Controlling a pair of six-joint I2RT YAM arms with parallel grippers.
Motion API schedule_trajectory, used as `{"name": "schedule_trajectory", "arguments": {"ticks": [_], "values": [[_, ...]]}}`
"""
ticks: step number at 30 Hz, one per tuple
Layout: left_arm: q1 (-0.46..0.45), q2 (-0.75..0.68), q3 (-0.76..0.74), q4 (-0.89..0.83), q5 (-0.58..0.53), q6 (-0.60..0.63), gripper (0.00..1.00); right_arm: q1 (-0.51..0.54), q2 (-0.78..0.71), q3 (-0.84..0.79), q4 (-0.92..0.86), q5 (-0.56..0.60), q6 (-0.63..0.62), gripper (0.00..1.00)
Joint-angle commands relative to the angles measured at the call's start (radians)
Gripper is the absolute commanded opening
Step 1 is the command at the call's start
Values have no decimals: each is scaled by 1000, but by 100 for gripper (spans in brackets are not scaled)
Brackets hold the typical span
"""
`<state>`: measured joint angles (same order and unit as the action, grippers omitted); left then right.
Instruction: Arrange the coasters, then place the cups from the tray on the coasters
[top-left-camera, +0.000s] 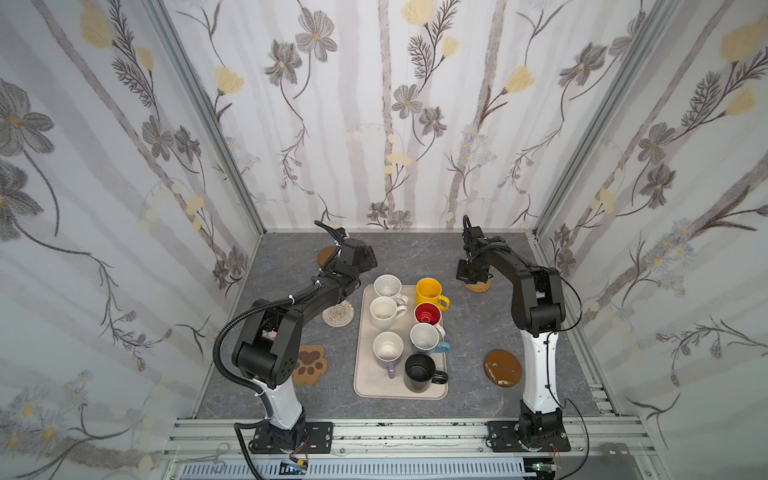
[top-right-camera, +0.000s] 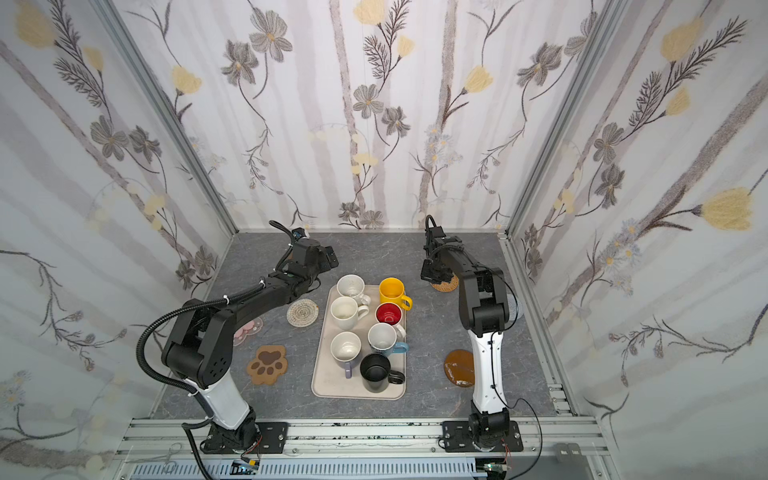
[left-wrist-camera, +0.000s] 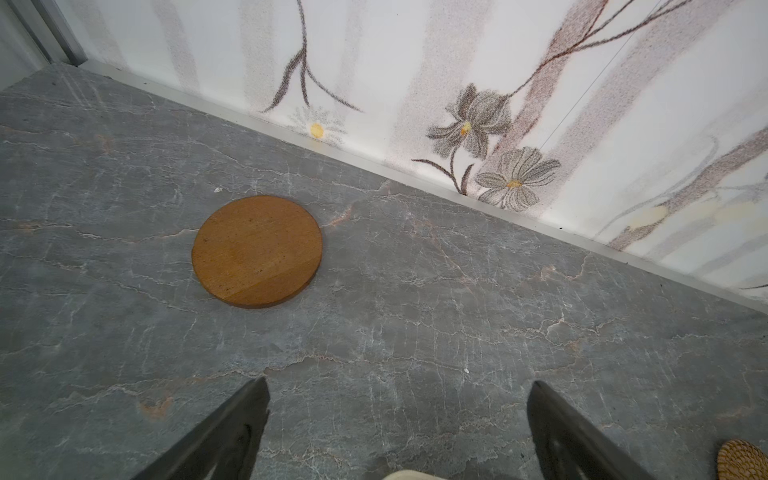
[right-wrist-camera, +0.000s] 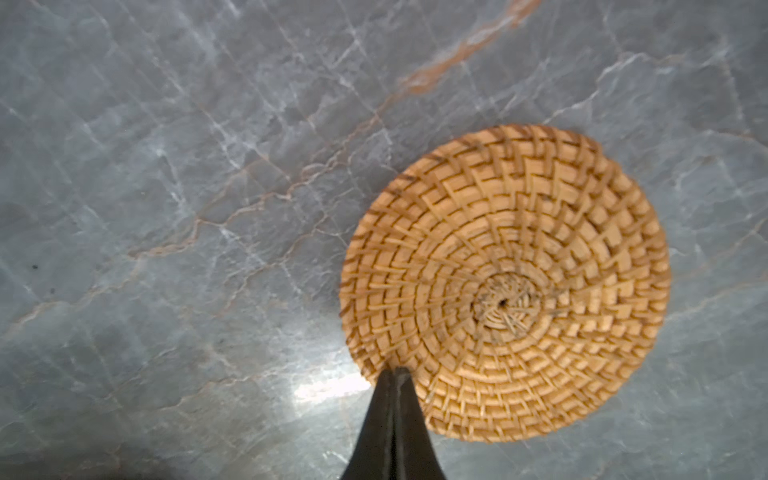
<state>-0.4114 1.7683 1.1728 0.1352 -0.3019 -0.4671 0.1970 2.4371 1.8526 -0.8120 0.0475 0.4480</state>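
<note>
Lining walls (top-left-camera: 395, 124): florals | tabletop (top-left-camera: 415, 257): grey marble | left hand (left-wrist-camera: 399, 386) wide | right hand (right-wrist-camera: 395, 370) closed

Wooden coaster (top-left-camera: 325, 254), far left corner of table (top-left-camera: 415, 257): half behind left arm (top-left-camera: 324, 291). Pink flower coaster (top-right-camera: 245, 334) mostly under it. Grey-blue coaster (top-right-camera: 517, 309) barely shows behind right arm (top-right-camera: 478, 291).

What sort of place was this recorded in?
Likely a lab test booth, not a real home: flowered wallpaper on panels in an aluminium frame, robot arms bolted to a metal rail, and a grey marble-look table.
</note>
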Motion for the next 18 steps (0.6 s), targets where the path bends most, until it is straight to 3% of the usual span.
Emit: {"name": "schedule_trajectory", "arguments": {"ticks": [1,11,18], "values": [[-1,3,4,10,-8,5,100,1,10,21,11,-36,23,0],[-3,8,7,10,-8,8,100,8,7,79,-1,-41,20,0],[-2,6,8,8,-1,14,100,-66,-11,103,-6,-84,57,0]]}}
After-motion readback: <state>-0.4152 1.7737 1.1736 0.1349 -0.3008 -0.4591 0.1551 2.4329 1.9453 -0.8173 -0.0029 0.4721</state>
